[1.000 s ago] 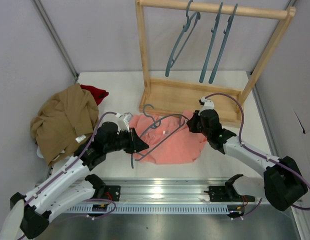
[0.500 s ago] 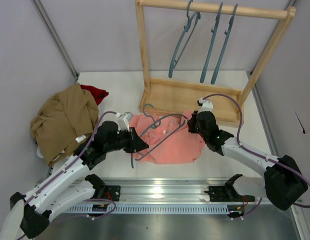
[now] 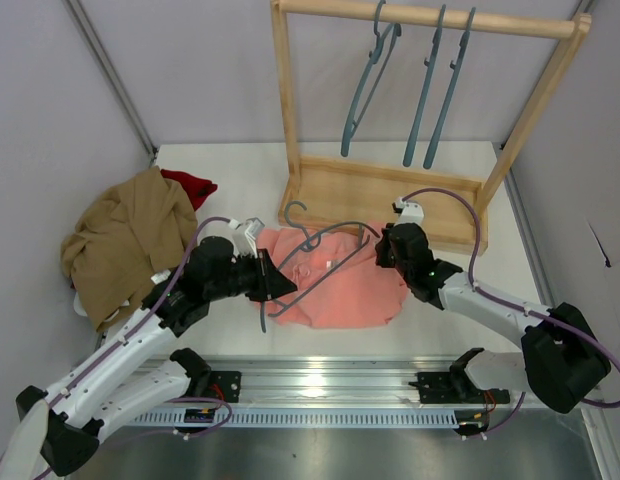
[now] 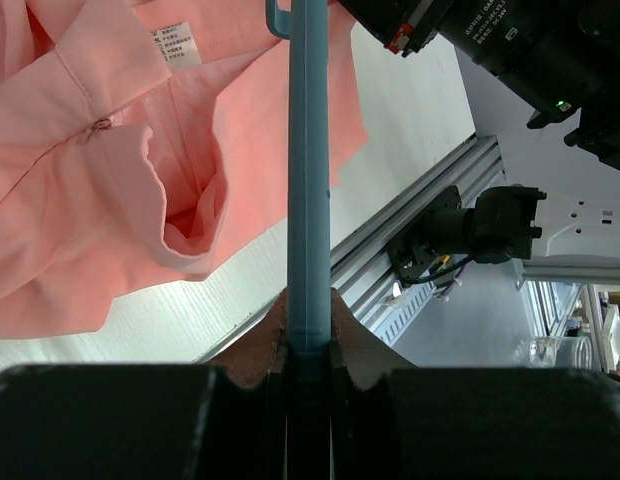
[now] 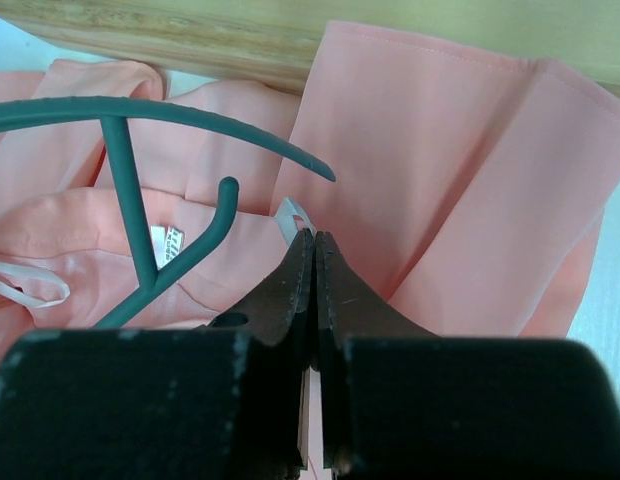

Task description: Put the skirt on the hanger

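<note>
Skirt (image 4: pixel 80 200) label (image 4: pixel 171 47) print too sm. to read.

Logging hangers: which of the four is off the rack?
The hanger over the skirt, held in the left claw; the other three hang from the rail.

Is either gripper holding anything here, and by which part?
The left gripper clamps the hanger by one straight bar. The right gripper is shut and seems to pinch a small fold at the edge of the skirt.
</note>
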Controlling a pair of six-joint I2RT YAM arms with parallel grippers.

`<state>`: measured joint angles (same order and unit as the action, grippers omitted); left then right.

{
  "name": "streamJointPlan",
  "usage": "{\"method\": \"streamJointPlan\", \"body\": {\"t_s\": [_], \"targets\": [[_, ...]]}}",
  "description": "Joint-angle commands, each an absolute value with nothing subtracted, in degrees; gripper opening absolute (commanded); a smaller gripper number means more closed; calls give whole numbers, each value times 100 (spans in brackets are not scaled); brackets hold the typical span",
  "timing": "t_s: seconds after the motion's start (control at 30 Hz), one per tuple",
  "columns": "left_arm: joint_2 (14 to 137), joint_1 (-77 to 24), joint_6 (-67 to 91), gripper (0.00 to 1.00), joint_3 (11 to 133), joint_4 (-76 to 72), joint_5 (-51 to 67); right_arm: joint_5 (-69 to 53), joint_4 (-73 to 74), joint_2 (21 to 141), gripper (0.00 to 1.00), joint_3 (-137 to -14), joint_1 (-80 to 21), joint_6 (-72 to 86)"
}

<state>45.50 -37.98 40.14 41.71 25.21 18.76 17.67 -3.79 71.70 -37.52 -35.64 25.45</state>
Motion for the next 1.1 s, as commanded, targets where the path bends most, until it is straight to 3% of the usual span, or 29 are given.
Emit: {"method": "streamJointPlan", "body": {"t_s": [0.0,1.07], "targets": [[4561,-3814,4131,2,4281,2303,2100,1978,-721,7146,0,-3937,-3630,2531],[4702,-3814,4289,2,3902,1873,2285,1943,-1028,7269,0,-4069,-3814,2294]]}}
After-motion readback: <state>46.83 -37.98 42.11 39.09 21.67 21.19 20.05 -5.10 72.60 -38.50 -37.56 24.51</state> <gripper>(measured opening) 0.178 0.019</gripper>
